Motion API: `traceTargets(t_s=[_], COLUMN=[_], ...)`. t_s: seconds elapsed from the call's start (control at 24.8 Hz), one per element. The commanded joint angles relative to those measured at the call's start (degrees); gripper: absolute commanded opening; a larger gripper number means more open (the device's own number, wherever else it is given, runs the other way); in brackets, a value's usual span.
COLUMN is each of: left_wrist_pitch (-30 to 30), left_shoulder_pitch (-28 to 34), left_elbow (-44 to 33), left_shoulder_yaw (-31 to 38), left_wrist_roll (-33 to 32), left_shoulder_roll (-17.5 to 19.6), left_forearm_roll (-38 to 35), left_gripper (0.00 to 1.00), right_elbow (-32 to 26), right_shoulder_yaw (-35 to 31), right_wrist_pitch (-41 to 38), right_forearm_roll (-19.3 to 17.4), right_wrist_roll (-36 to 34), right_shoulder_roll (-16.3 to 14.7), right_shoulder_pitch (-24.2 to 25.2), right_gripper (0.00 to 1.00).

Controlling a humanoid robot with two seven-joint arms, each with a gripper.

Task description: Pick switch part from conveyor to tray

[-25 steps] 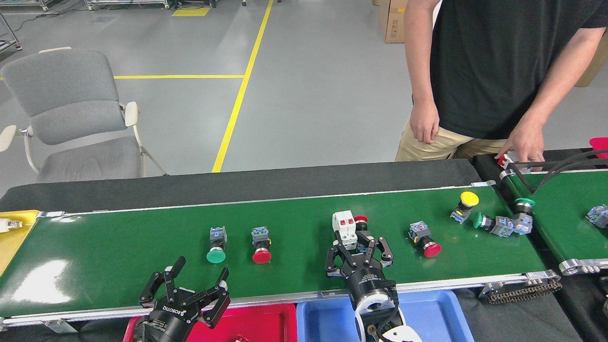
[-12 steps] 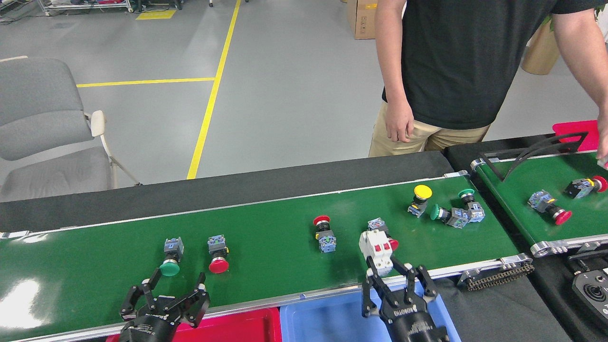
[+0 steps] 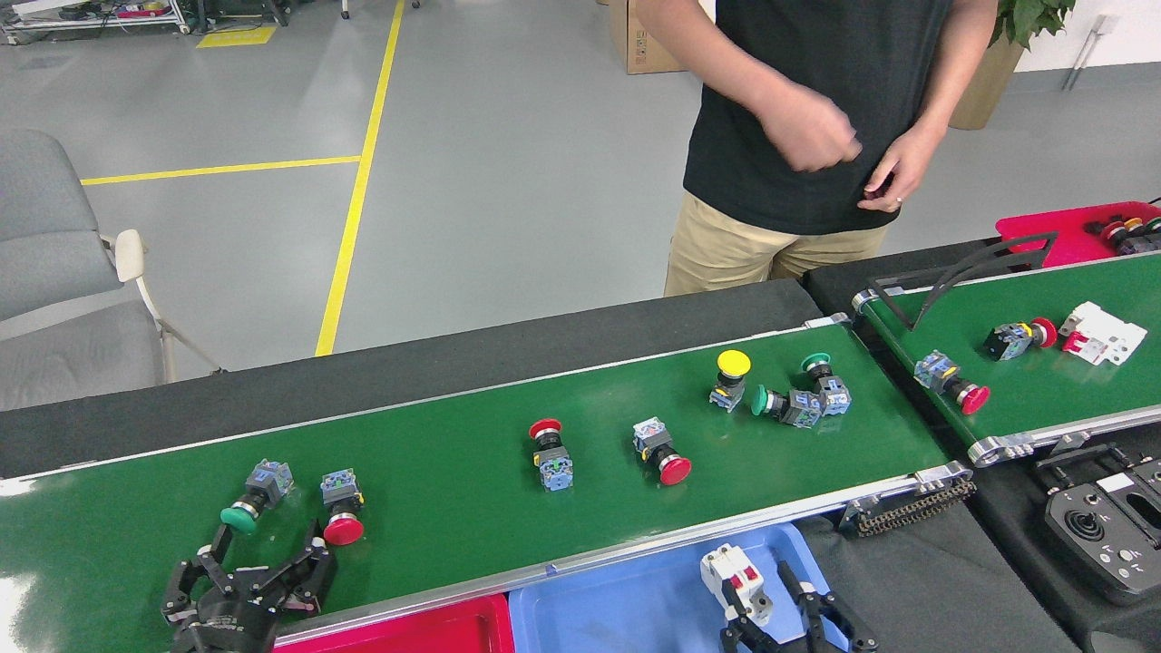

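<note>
Glossy green conveyor [image 3: 435, 481], grey floor [image 3: 508, 181]

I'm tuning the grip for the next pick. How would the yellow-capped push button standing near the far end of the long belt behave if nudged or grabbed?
The yellow button stands on its small body with the wide cap on top, so it looks top-heavy and would probably tip if nudged. Once on its side, the round cap may let it roll in an arc. It looks like hard plastic, likely rigid and light; the smooth cap could slip, so the blocky base seems safer to grip.
</note>
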Motion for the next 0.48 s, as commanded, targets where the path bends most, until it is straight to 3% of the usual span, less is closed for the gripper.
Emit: traceTargets(t_s=[0.0, 0.36, 0.4, 0.44], left_wrist_pitch=[0.55, 0.55, 0.46, 0.02], left_shoulder_pitch=[-2.07, -10.15, -10.68, -10.68], left_elbow=[1.37, 11.56, 12.0, 12.0], left_shoulder_yaw=[0.99, 1.87, 1.87, 1.87], left_wrist_roll=[0.54, 0.8, 0.89, 0.89], left_shoulder_roll=[1.08, 4.16, 4.16, 4.24], left_forearm_roll=[0.14, 0.23, 0.32, 0.67], left_gripper=[0.99, 0.97, 0.86, 0.64], right_elbow=[-0.84, 1.71, 2.41, 3.46], right_shoulder_yaw=[-0.74, 0.93, 2.59, 4.0], right_wrist_pitch=[0.46, 1.96, 2.05, 2.13], right_forearm_roll=[-0.09, 1.15, 2.55, 4.22], right_wrist_roll=[0.99, 12.76, 14.87, 16.36], right_shoulder_roll=[2.93, 5.13, 6.01, 7.06], right_shoulder_pitch=[-0.66, -9.01, -10.24, -11.38], right_gripper=[0.99, 0.98, 0.98, 0.98])
